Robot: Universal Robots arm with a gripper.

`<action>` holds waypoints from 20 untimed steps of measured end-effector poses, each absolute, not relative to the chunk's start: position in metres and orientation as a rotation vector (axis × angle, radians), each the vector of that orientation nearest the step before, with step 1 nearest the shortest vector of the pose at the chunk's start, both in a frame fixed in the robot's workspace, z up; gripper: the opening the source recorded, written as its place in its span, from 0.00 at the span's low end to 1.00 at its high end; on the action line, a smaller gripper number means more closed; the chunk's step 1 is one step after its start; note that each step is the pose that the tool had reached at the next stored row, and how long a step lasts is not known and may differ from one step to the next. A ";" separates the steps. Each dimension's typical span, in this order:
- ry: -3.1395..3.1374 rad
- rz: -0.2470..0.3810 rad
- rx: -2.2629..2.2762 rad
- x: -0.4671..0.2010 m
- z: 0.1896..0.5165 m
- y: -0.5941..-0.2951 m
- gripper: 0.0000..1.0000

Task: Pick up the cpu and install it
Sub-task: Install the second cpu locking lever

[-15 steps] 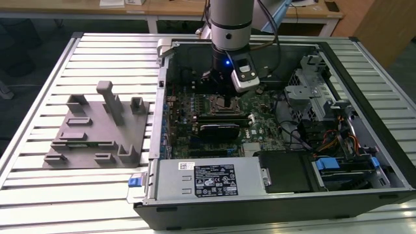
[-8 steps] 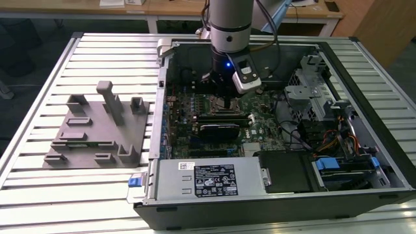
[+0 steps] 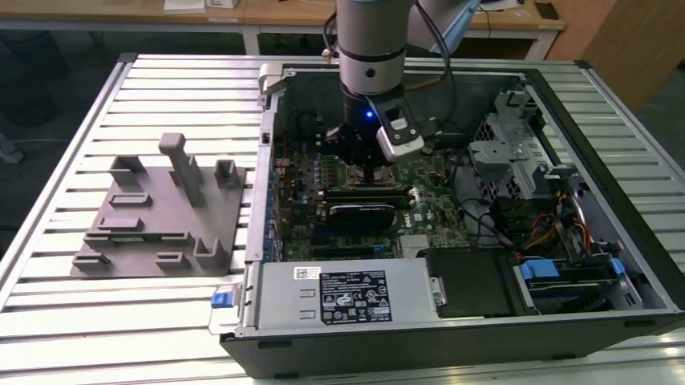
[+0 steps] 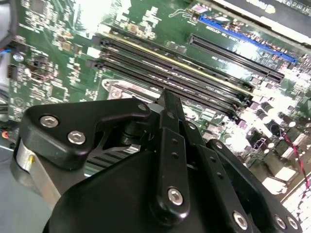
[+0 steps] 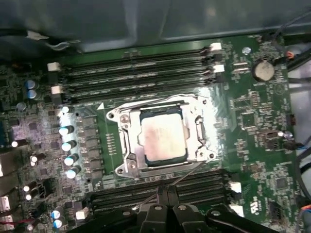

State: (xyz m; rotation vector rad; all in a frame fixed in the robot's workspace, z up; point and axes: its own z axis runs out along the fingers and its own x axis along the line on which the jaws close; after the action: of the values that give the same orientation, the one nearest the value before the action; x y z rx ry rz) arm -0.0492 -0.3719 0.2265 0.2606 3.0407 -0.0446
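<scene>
In the first wrist view the cpu (image 5: pixel 163 137), a small square chip with a silvery-white top, lies flat inside the metal-framed socket (image 5: pixel 125 141) on the green motherboard. My gripper (image 5: pixel 163 193) hovers just beside the socket, over the memory slots (image 5: pixel 199 187). Its two black fingers are pressed together with nothing between them. In the exterior view the gripper (image 3: pixel 371 178) points straight down into the open computer case, above the middle of the board. The second wrist view looks past the black finger linkage (image 4: pixel 170 145) onto the long slots (image 4: pixel 194 77).
The open computer case (image 3: pixel 268 120) lies on a slatted metal table (image 3: pixel 64 305). A grey fixture (image 3: pixel 160 216) stands at the exterior view's left. Inside the case are a power supply box (image 3: pixel 342 293), drive cages (image 3: pixel 514 152), loose cables (image 3: pixel 567 233) and a black card (image 3: pixel 364 212).
</scene>
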 end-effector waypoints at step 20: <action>3.099 -0.041 0.148 -0.052 0.220 -0.374 0.11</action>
State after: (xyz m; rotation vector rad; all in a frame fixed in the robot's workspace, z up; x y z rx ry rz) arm -0.0524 -0.3738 0.2202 0.1478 3.0991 -0.0407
